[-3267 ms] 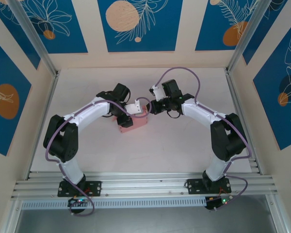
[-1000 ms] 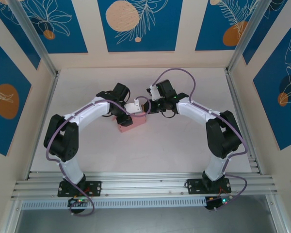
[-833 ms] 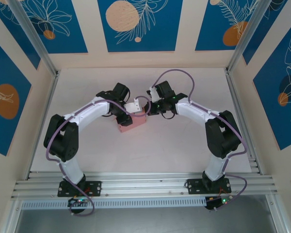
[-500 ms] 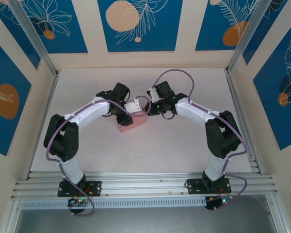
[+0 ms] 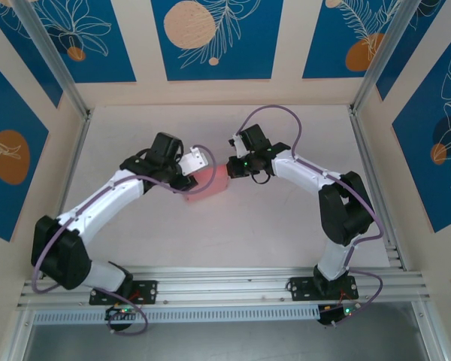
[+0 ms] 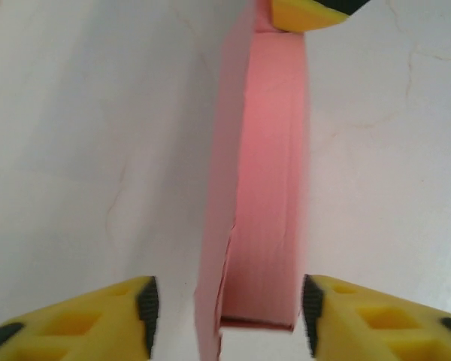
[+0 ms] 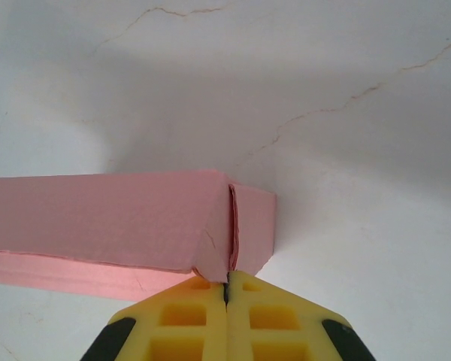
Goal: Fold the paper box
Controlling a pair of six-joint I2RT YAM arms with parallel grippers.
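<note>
A ribbed silver aluminium rail (image 5: pixel 225 284) runs across the near edge and carries the two black arm bases. Beyond it lies the matte white table (image 5: pixel 248 233), its surface marked with fine hairline cracks (image 7: pixel 323 109). Both white-and-black arms reach inward over it, each trailing a looping purple cable (image 5: pixel 274 113), and they meet at mid-table over the long, narrow pink box of thin card (image 5: pixel 210 183), which is held above the surface.

The left gripper (image 6: pixel 225 316) straddles one end of the box with its yellow honeycomb fingers (image 6: pixel 98 316) spread wide. One pad stands clear of the card and the other sits just beside it. A side flap gapes slightly at that end.

At the far end, the right gripper (image 7: pixel 227 289) has its yellow fingers pressed together, tips touching the box's folded corner. Card is pinched between them.

Behind the table stand beige walls hung with blue panels bearing orange circles and white leaf outlines (image 5: pixel 210 37).
</note>
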